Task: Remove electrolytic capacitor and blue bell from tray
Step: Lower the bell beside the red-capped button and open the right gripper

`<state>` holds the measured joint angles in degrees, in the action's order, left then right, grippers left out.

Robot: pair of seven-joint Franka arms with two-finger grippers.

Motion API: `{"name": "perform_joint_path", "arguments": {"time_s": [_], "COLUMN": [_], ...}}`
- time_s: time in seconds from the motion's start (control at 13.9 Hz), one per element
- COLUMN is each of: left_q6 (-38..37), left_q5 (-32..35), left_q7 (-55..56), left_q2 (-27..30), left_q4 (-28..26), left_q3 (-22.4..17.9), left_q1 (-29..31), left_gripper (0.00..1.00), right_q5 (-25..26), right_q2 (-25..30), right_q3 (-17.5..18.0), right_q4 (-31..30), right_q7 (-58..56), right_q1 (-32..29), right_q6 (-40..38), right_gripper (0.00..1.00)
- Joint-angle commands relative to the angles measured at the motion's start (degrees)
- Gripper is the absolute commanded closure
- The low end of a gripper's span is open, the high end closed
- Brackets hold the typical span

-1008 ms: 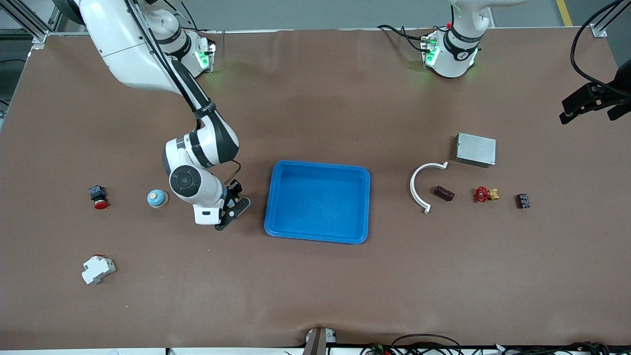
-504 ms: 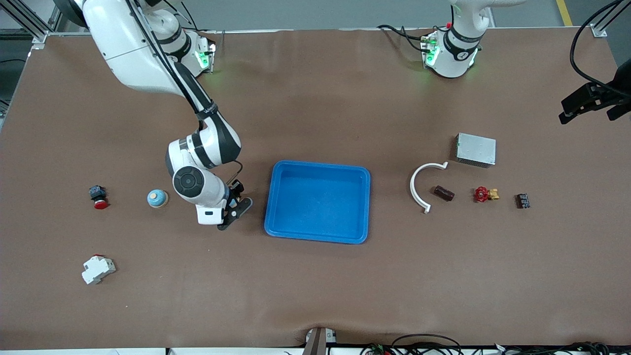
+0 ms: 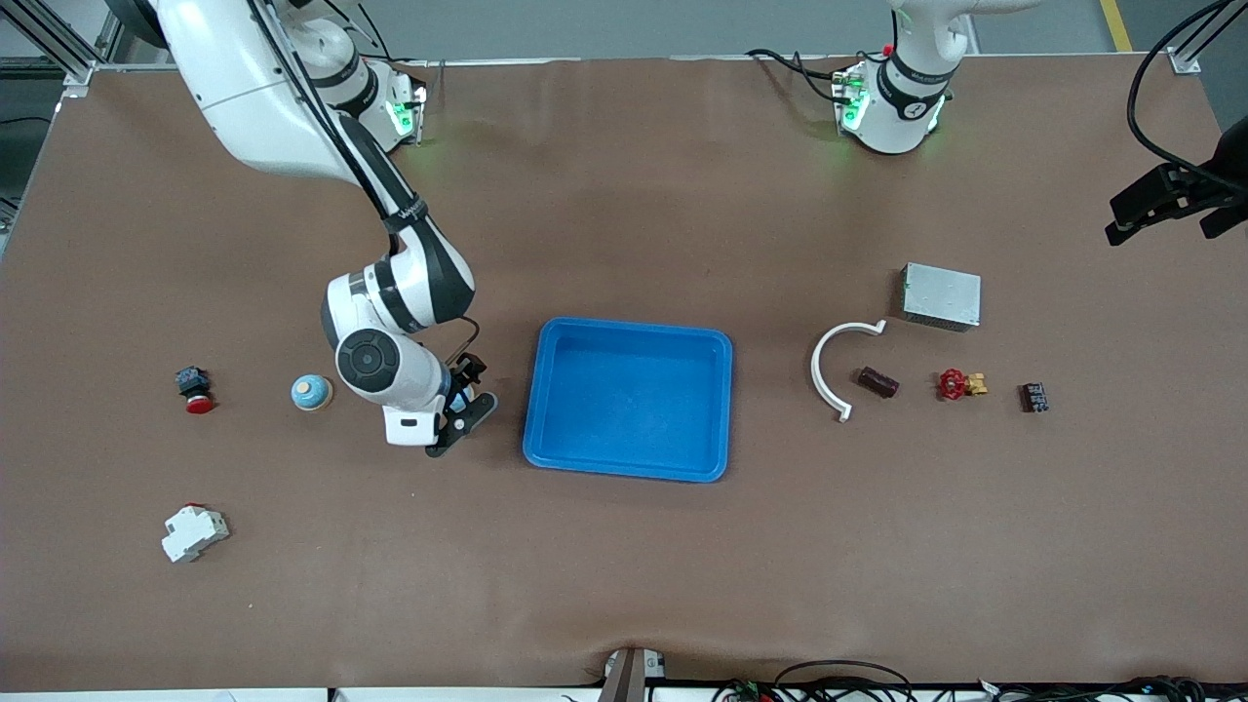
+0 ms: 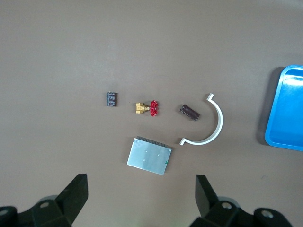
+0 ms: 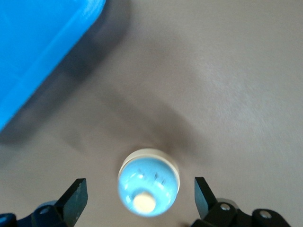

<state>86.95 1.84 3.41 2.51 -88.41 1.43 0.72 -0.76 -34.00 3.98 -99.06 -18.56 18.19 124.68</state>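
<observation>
The bell [image 3: 312,392], a light blue dome with a cream knob, stands on the table toward the right arm's end. In the right wrist view the bell [image 5: 149,187] sits between my right gripper's open fingers, farther down. My right gripper [image 5: 140,196] is open and empty; in the front view its hand [image 3: 409,425] hangs over the bell, between another blue bell and the blue tray [image 3: 624,466]. The capacitor [image 3: 877,382], a small dark cylinder, lies toward the left arm's end; it also shows in the left wrist view [image 4: 189,112]. My left gripper [image 4: 141,194] is open and empty, high over the table.
A white curved piece [image 3: 829,366], a metal box [image 3: 941,295], a red valve [image 3: 960,383] and a small black part [image 3: 1034,397] lie around the capacitor. A red push button [image 3: 195,390] and a white breaker [image 3: 193,533] lie near the other blue bell.
The right arm's hand shifted slightly toward the tray and back again. Nothing on the table has moved.
</observation>
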Motion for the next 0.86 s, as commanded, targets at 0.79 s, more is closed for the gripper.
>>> {"name": "perform_joint_path", "arguments": {"time_s": [0.79], "left_q6": [-0.3], "left_q5": [-1.1], "left_q7": [-0.9], "left_q2": [0.1], "left_q4": [-0.3], "left_q3": [2.8], "left_q1": [-0.3], "left_gripper": [0.00], "right_q5": [-0.8], "right_q2": [26.5], "right_q3": [4.0], "right_q4": [-1.6], "right_q7": [27.7], "right_q1": [1.2], "right_q6": [-31.1], "right_gripper": [0.00]}}
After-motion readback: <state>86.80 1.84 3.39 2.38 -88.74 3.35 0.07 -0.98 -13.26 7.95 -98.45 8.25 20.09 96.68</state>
